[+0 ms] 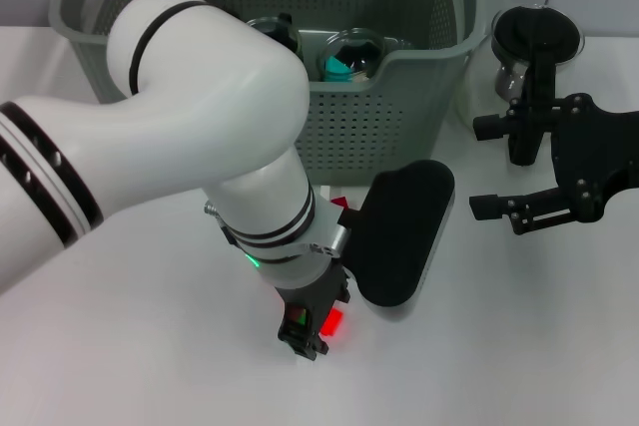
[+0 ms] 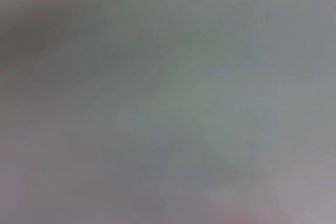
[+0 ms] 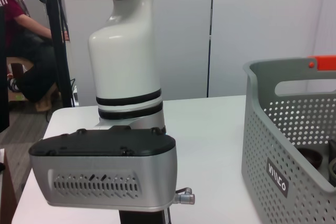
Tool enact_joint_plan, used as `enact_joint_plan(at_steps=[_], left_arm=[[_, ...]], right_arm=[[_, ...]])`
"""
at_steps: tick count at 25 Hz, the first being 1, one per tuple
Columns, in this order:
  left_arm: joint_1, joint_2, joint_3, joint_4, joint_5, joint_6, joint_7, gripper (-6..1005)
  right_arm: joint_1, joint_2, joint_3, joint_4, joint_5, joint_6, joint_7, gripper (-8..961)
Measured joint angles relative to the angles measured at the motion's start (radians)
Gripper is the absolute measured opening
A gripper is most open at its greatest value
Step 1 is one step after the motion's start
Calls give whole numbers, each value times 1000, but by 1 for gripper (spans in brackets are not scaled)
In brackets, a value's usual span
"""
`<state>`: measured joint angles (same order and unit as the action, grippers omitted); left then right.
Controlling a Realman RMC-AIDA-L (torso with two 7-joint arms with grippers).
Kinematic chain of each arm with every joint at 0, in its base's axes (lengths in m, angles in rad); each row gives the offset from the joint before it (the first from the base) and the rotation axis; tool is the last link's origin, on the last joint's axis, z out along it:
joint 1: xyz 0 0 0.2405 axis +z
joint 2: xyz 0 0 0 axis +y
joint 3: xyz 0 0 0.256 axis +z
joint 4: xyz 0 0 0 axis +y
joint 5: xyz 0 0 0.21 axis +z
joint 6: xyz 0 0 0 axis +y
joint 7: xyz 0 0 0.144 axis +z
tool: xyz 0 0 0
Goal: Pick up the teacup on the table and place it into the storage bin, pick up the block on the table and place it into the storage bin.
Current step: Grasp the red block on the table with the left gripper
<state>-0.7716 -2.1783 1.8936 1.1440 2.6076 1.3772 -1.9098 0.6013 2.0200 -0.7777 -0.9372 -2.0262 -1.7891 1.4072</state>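
1. Your block (image 1: 332, 323) is the red piece on the table (image 1: 150, 366), low in the head view, just in front of the storage bin (image 1: 399, 97) but apart from it. Only part of it shows beside the left gripper (image 1: 305, 331).
2. The left gripper points down at the block. Whether its fingers are closed on it, you cannot tell: the wrist hides them.
3. The left wrist view is a grey blur and tells you nothing.
4. Inside the storage bin you can see rounded glassware (image 1: 351, 52), probably the teacup, so that half looks done.
5. The block remains to be lifted and dropped in.
6. The right gripper (image 1: 494, 167) waits spread apart near the glass pot (image 1: 534, 42), holding nothing.
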Motion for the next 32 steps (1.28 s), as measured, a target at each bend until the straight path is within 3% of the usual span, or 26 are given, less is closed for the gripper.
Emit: enact_joint_plan(at_steps=[11, 19, 32], left_arm=[[-1, 0, 9, -4, 0, -17, -1, 590], [-1, 0, 9, -4, 5, -18, -2, 426], [-4, 0, 18, -4, 1, -10, -1, 378]], right_arm=[[1, 2, 0, -1, 0, 2, -2, 928], [3, 2, 2, -5, 0, 2, -2, 928], [3, 2, 11, -8, 0, 1, -2, 928]])
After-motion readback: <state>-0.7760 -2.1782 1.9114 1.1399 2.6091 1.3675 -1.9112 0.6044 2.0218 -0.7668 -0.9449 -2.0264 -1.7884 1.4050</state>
